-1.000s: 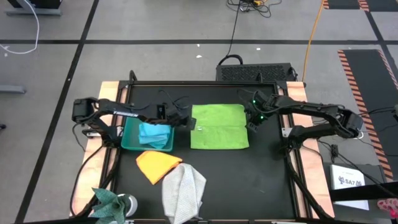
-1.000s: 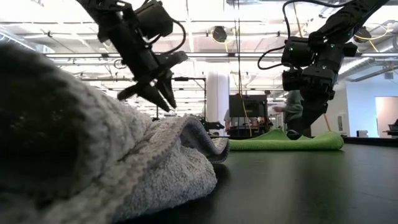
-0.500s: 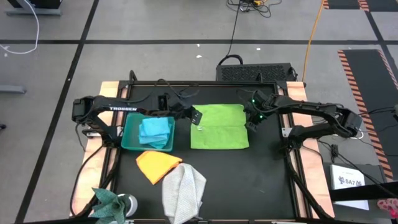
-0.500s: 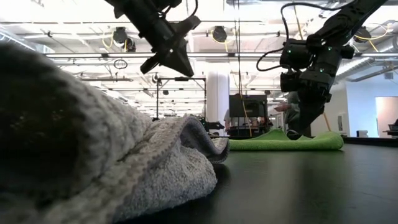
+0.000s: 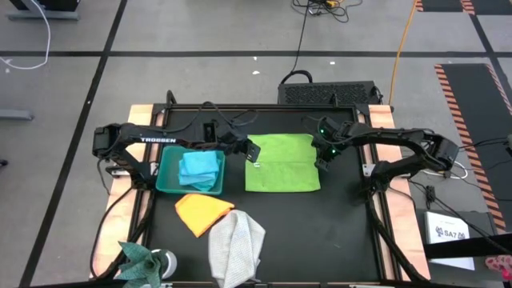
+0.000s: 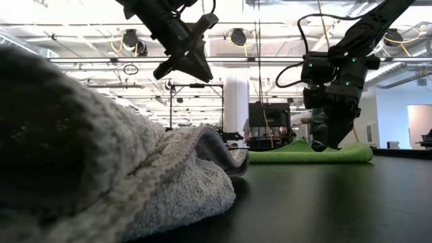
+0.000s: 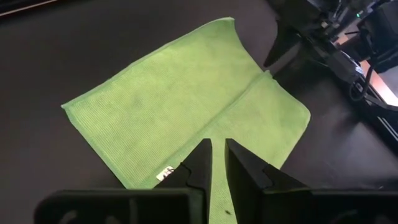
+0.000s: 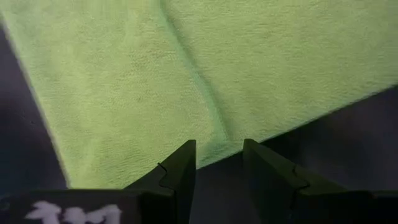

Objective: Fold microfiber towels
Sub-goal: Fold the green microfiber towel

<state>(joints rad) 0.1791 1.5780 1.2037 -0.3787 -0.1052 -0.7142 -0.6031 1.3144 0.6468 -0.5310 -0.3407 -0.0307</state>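
The lime green towel (image 5: 282,162) lies flat near the middle of the black table (image 5: 336,232), spread open with a crease running across it between the two arms. That crease is the line the coming fold most likely turns on, and both grippers sit at its opposite ends. The left gripper (image 5: 251,151) hangs above the towel's left edge, raised well clear of the cloth as the low view shows, with its fingers (image 7: 202,163) drawn close to a narrow slit and nothing between them. The right gripper (image 5: 323,162) is down low at the towel's right edge, near where the crease meets it; its jaws stand moderately apart and empty, with the edge of the cloth just ahead of them. So the right arm is the nearer to a grasp, while the left would need to descend and spread its fingers first. The towel's longer side runs from one arm to the other, so a fold would probably carry one long edge over onto the other. Off to the left, a light blue towel (image 5: 199,168) rests in the teal bin (image 5: 167,178); an orange towel (image 5: 202,213) and a grey towel (image 5: 237,244) lie toward the front.
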